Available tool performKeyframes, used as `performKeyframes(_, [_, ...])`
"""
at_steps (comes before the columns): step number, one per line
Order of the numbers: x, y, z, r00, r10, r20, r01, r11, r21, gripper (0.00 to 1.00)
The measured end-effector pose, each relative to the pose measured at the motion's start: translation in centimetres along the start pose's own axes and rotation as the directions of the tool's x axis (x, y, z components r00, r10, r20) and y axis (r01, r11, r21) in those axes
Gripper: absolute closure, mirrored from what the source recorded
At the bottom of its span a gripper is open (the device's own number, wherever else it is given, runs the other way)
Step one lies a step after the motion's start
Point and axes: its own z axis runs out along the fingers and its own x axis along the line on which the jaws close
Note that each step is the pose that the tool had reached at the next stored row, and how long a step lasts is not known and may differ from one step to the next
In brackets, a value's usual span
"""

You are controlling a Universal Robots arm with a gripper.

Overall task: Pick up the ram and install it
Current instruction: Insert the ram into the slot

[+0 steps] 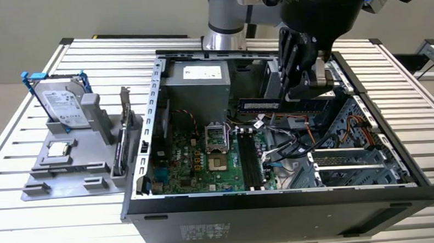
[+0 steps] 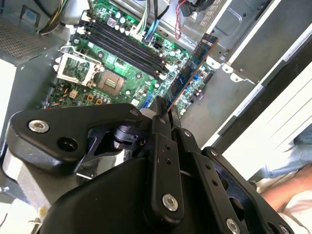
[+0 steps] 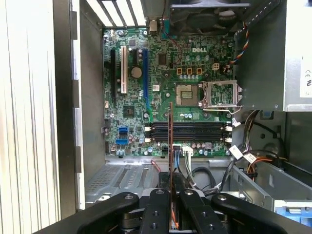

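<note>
OPEN CASE, RAM ALOFT: A computer case (image 1: 279, 198) lies on its side on a slatted table (image 1: 409, 74). Its green motherboard (image 1: 197, 161) is bare to the room, and the 4 black memory slots (image 1: 249, 164) near the front wall appear vacant. Just beyond them the ram (image 1: 259, 104) hangs in the air, clear of the board. The gripper (image 1: 312, 92) holds it near its middle, clamped tight on the stick.

The ram's long axis runs level across the case, flat faces upright. One end points to the exterior view's left, toward the grey power supply (image 1: 197, 86). In the first wrist view the stick is edge-on and crosses the slots at about a right angle.

By an onlooker's judgement, seating it well calls for the long axis parallel with 1 slot, contact edge down and notch matched. The push should be straight and even, so that neither end rides high. Farthest back, the arm (image 1: 223, 17) rises behind the case.
</note>
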Motion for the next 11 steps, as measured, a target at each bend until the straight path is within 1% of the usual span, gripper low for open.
performKeyframes(5, [0.0,0.0,0.03,0.9987,0.051,-0.0003,-0.051,0.9987,-0.0019,1.0])
performKeyframes(11, [0.0,0.0,0.06,0.9947,0.103,-0.0008,-0.103,0.9947,-0.0039,1.0])
